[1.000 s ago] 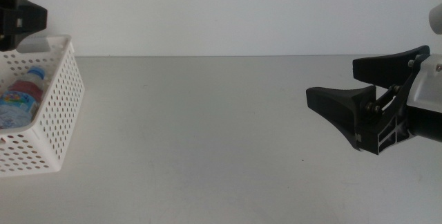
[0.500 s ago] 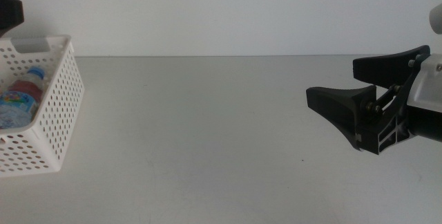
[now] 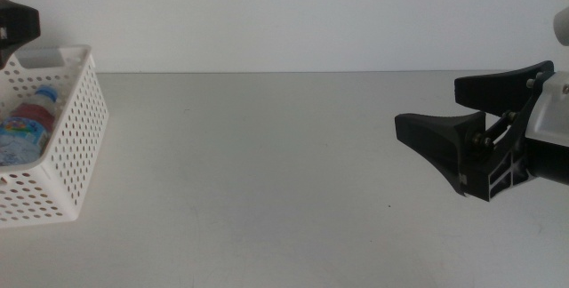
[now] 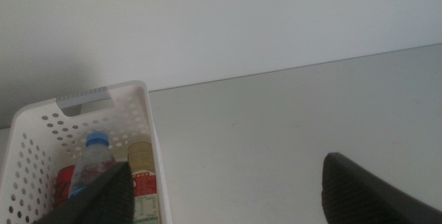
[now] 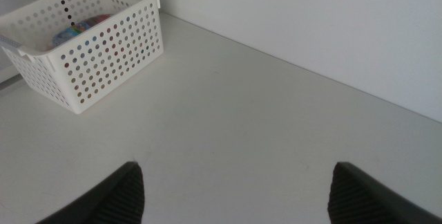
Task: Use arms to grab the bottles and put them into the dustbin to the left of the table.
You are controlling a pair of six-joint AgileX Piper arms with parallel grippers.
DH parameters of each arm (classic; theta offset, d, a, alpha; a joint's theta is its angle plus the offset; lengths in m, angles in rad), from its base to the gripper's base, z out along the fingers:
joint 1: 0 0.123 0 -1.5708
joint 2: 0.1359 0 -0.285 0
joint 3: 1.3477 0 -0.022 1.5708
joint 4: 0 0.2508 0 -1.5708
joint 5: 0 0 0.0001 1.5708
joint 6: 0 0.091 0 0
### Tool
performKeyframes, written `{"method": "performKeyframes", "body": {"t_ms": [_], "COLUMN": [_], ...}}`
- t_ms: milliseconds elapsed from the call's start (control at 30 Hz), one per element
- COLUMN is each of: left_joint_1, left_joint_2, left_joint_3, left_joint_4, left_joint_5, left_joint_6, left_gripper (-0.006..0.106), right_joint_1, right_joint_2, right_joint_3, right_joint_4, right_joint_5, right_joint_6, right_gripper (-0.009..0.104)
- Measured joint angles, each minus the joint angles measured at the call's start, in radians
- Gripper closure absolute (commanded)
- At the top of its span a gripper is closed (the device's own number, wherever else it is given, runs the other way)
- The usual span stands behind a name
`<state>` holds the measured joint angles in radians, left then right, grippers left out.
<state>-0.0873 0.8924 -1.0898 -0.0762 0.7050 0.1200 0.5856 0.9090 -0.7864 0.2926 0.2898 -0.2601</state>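
Note:
The white perforated dustbin (image 3: 78,137) stands at the table's left edge. In the left wrist view three bottles lie inside the dustbin (image 4: 146,117): a clear blue-capped water bottle (image 4: 92,163), a yellow tea bottle (image 4: 142,177) and a red can (image 4: 64,182). My left gripper (image 4: 228,186) hovers above the bin, open and empty. Only a dark piece of the left gripper (image 3: 16,23) shows in the middle view's top left corner. My right gripper (image 3: 428,107) hangs open and empty over the table's right side, far from the bin. The water bottle (image 3: 31,117) also shows through the bin's open top.
The light-grey table (image 3: 267,172) stretches bare between the bin and the right arm, with a white wall behind it. The right wrist view shows the dustbin (image 5: 90,48) far off across the table, above the left jaw of the right gripper (image 5: 235,186).
The left gripper over the dustbin has drawn back toward the picture's left edge, so less of it shows. The right arm and the bin's contents have not moved.

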Motion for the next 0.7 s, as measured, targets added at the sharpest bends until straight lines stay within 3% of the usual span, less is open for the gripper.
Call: {"method": "performKeyframes", "body": {"t_ms": [167, 367, 467, 700], "left_joint_1": [0.000, 0.000, 0.000, 0.000], "left_joint_2": [0.000, -0.038, -0.135, -0.463], "left_joint_3": [0.000, 0.049, 0.147, 0.521], "left_joint_4": [0.000, 0.002, 0.004, 0.004], "left_joint_5": [0.000, -0.029, -0.090, -0.310], "left_joint_6": [0.000, 0.000, 0.000, 0.000], "left_gripper": [0.008, 0.008, 0.008, 0.008], "right_joint_1": [-0.049, -0.275, -0.392, -0.552], "right_joint_2": [-0.094, -0.295, -0.405, -0.675], "right_joint_3": [0.055, 0.216, 0.337, 0.571], "right_joint_4": [-0.002, -0.047, -0.098, -0.118], "right_joint_5": [-0.008, -0.084, -0.115, -0.123], "right_joint_6": [0.000, 0.000, 0.000, 0.000], "right_gripper": [0.027, 0.027, 0.027, 0.027]}}
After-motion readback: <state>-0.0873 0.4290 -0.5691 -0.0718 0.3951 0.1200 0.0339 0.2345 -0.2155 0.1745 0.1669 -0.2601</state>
